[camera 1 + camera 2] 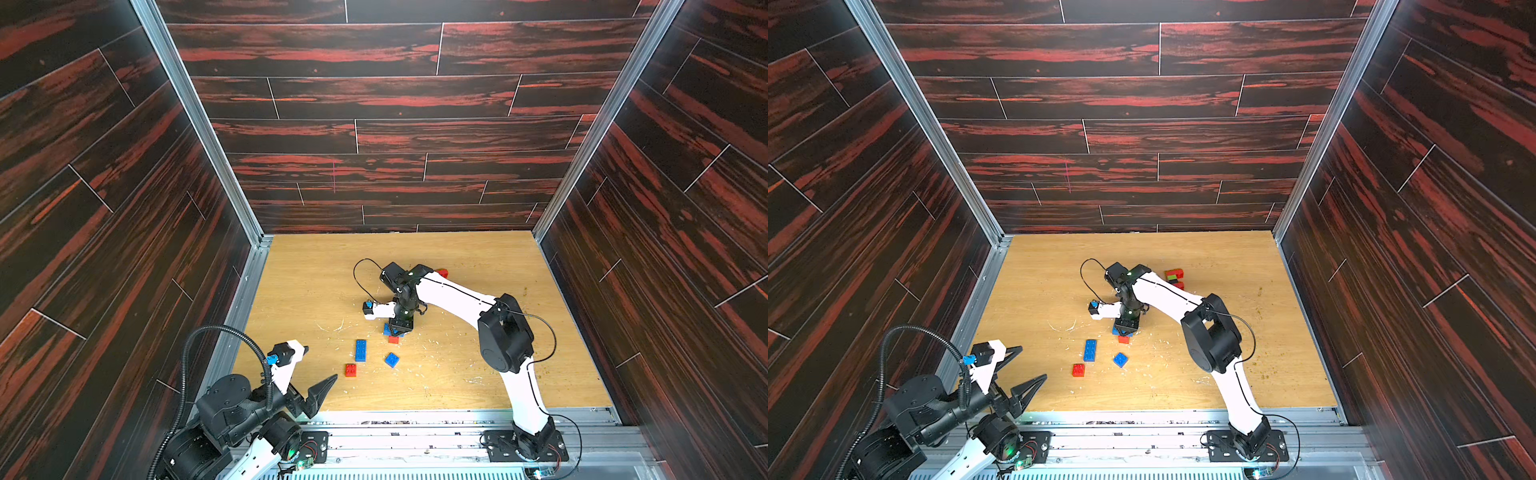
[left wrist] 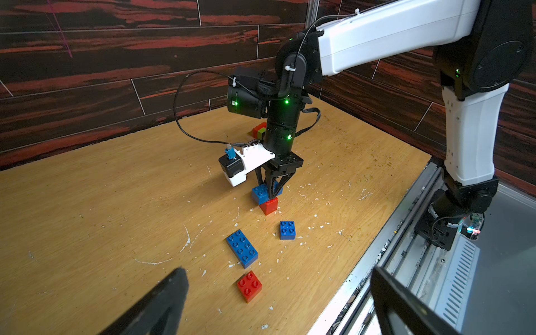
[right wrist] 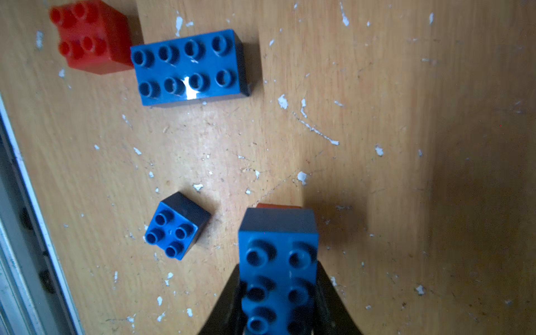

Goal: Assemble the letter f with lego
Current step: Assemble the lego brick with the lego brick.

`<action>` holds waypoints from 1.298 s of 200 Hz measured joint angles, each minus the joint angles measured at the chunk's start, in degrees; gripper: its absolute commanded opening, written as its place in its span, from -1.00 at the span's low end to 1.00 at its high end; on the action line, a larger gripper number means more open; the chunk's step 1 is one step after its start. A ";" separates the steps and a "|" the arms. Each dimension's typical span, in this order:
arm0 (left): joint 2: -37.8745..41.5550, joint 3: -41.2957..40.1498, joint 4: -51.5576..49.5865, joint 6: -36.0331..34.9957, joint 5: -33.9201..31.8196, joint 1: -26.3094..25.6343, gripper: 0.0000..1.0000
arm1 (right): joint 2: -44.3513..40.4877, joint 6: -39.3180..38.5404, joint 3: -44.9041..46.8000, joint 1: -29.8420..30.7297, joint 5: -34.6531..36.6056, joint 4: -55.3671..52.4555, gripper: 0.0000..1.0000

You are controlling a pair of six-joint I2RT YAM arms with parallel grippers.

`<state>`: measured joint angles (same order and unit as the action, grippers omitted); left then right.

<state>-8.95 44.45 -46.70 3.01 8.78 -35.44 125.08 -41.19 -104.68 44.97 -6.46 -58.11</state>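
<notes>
At frame centre, the right gripper grasps an oblong blue studded plastic brick; lower left, the left gripper stands released.

Glossy plastic long blue brick, scuffed white-flecked wood-grain table, dull metal rail, wood-look wall panels

Enclosed robot lab cell: wood-print panel walls, aluminium posts, scuffed plywood tabletop.
</notes>
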 measured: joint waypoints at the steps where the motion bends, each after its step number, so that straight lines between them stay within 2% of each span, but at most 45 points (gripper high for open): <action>1: 0.00 0.02 0.02 0.00 0.00 0.00 1.00 | 0.00 0.00 0.00 0.00 0.02 -0.04 -0.41; 259: 0.00 0.02 0.02 0.00 0.00 0.00 1.00 | 0.44 1.09 -0.59 0.09 0.44 -0.35 -0.41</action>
<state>-8.95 44.47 -46.68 3.01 8.78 -35.44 125.51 -40.10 -105.27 45.06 -6.02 -58.46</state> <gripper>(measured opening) 0.997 0.331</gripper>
